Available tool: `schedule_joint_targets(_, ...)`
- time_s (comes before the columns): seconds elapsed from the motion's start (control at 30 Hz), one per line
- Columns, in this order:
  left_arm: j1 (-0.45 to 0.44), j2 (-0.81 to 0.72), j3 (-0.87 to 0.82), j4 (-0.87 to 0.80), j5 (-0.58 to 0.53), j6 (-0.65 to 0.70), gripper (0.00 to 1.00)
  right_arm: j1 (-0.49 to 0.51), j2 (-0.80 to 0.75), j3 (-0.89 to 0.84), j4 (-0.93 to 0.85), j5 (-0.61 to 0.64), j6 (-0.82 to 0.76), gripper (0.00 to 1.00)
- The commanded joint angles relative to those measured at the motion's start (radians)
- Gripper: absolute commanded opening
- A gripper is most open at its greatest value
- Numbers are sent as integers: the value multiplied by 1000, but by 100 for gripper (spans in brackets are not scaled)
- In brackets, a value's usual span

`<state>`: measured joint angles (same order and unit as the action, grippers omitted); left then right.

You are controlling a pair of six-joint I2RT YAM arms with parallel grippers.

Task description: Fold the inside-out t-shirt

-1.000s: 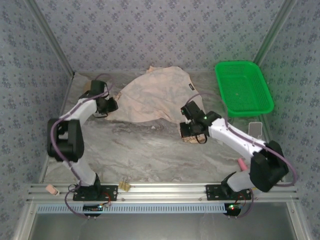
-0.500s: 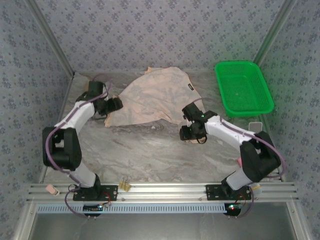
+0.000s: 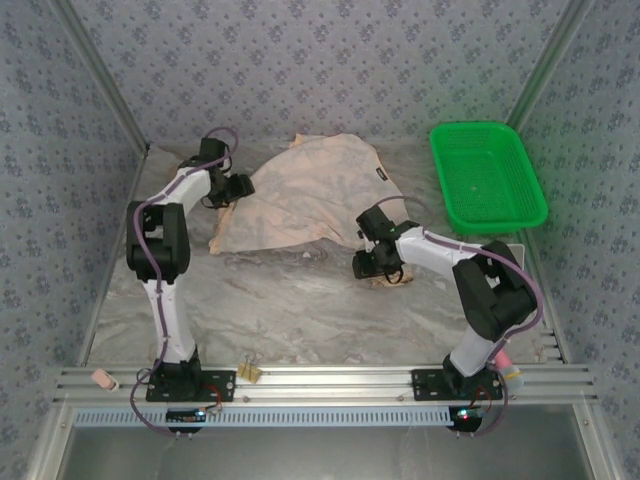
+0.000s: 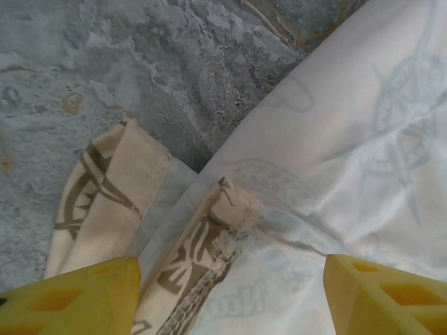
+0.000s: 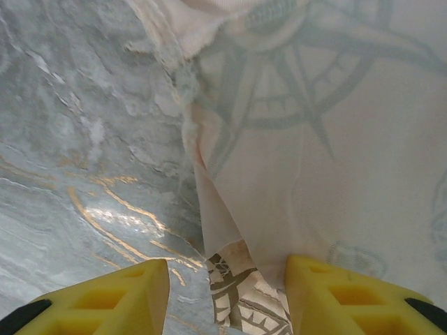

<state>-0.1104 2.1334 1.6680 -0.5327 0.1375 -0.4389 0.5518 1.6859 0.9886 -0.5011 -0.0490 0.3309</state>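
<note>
Top external: left tool (image 3: 240, 187) and right tool (image 3: 368, 266), both released, flank the inside-out t-shirt (image 3: 310, 195) on the worktop (image 3: 290, 300), likely poised to pinch its hems for folding.

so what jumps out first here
The pale inside-out t-shirt lies rumpled at the far middle of the table, the left claw open at its left edge and the right claw open at its near right corner. The bright green basket sits far right.
</note>
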Motion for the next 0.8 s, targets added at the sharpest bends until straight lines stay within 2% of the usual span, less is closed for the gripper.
schedule_joint_targets(0.0, -10, 39, 67, -12, -15, 4, 66, -5, 32, -23, 4, 3, -4, 44)
schedule_joint_targets(0.07, -9, 69, 88, -14, -2, 26, 55, -4, 37, -24, 3, 10, -2, 33)
schedule_joint_targets(0.2, -10, 82, 101, 2, -1, 70, 18, -5, 25, -11, -18, 83, 22, 2)
schedule_joint_targets(0.27, -8, 70, 107, 4, 0, 97, 1, -11, 7, 2, -39, 104, 35, 0)
schedule_joint_targets(0.47, 0, -61, 114, 2, 24, 142, 0, -22, -111, 86, -177, 162, 28, 0)
schedule_joint_targets(0.57, -3, -171, 101, -92, 48, 174, 0, -19, -180, 159, -326, 183, 7, 0)
schedule_joint_targets(0.67, -28, -374, -136, -104, 65, 127, 0, 24, -273, 150, -467, 216, 41, 0)
schedule_joint_targets(0.73, -70, -557, -382, -63, 97, 58, 0, 89, -335, 71, -497, 182, 97, 0)
schedule_joint_targets(0.77, -94, -624, -489, -48, 98, 23, 4, 117, -356, 30, -496, 147, 126, 0)
